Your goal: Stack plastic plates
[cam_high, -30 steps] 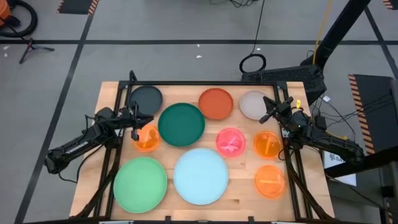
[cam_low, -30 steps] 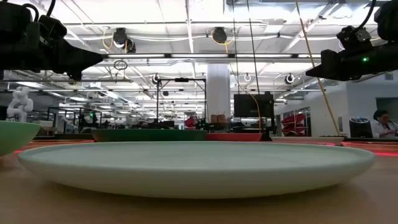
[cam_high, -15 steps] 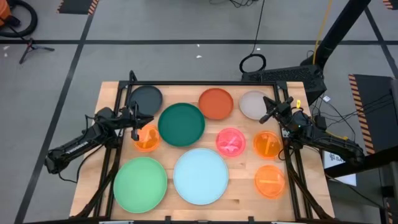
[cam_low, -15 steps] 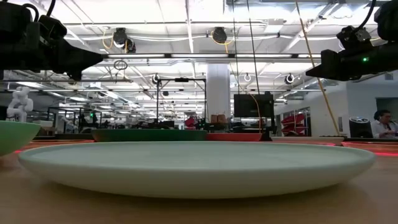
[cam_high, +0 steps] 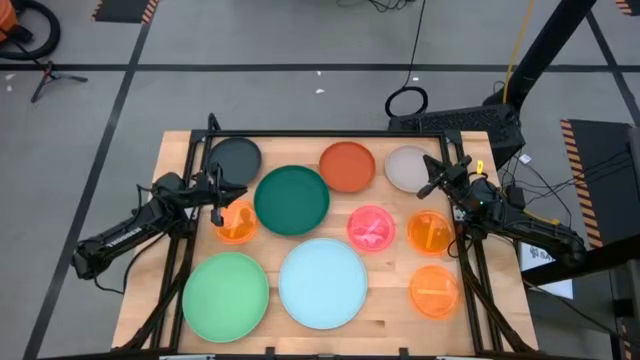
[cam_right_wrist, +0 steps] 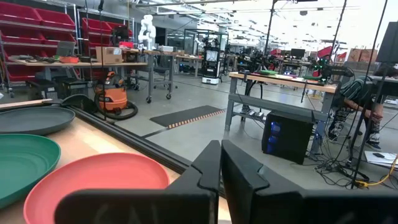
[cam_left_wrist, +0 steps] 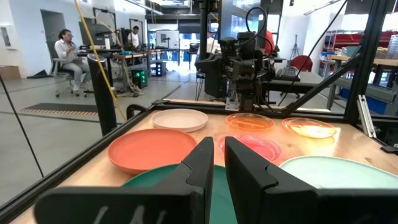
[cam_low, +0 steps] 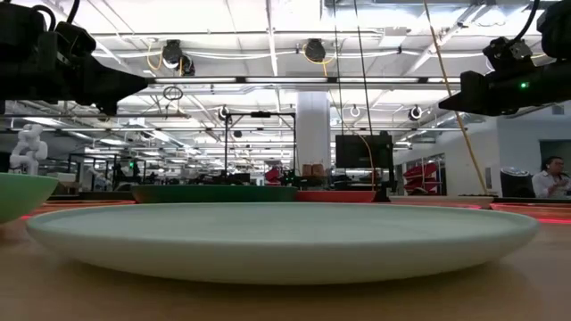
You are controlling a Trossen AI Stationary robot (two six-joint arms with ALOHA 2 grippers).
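Ten plates lie flat and apart on the wooden table. In the high view they are dark grey [cam_high: 235, 157], dark teal [cam_high: 291, 200], red-orange [cam_high: 347, 166], whitish [cam_high: 408, 168], pink [cam_high: 371, 227], light green [cam_high: 226, 295], pale blue [cam_high: 322, 283] and three small orange ones [cam_high: 237, 221] [cam_high: 431, 232] [cam_high: 434, 290]. My left gripper [cam_high: 222, 196] [cam_left_wrist: 219, 149] hovers slightly open between the dark grey and small orange plates, pointing toward the teal plate. My right gripper [cam_high: 430, 182] [cam_right_wrist: 221, 149] hovers shut over the whitish plate's near edge, pointing toward the table's left.
A black metal frame [cam_high: 300, 137] runs along the table's far edge and down both sides. Both arms hang well above the plates in the low view, where the pale blue plate [cam_low: 281, 239] fills the foreground. People sit at desks in the room behind.
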